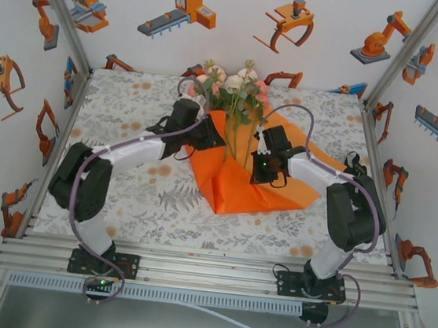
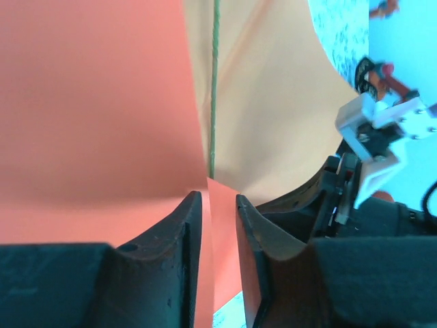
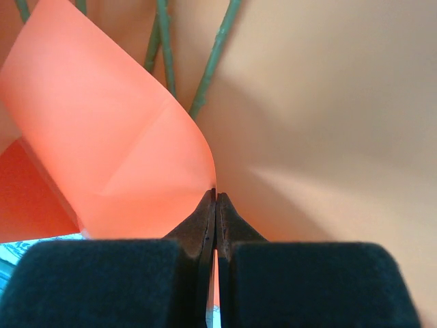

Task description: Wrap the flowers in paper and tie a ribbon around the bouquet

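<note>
1. Centrally on the printed tablecloth (image 1: 121, 192) lies the orange paper (image 1: 240, 186), one corner pointing toward the arms. The flowers (image 1: 232, 86) are laid along it with the blooms at the far end, so the stalks run down the sheet's middle, where a cone can close round them.
2. The right gripper (image 3: 216, 201) is clamped flat on the paper's edge. Its wrist view shows the jaws pressed together, and a curl of the sheet rises from that pinch and arches over toward the green stems (image 3: 208, 68). The hold looks meant to carry the right flap across them.
3. The left gripper (image 2: 218, 208) sits at the opposite side of the sheet. Its jaws stand slightly apart with a strip of orange paper between them, and a single stem (image 2: 214, 82) runs away just beyond. I judge this a loose hold that perhaps only guides the left flap, not a pinch.
4. One gripper sits on each side, close to the stems. That likely lets the sheet fold in from both sides without dragging the flowers.
5. By my reading the wrapping is partway: the flaps are raised but not overlapped. The tying is not yet begun.
</note>
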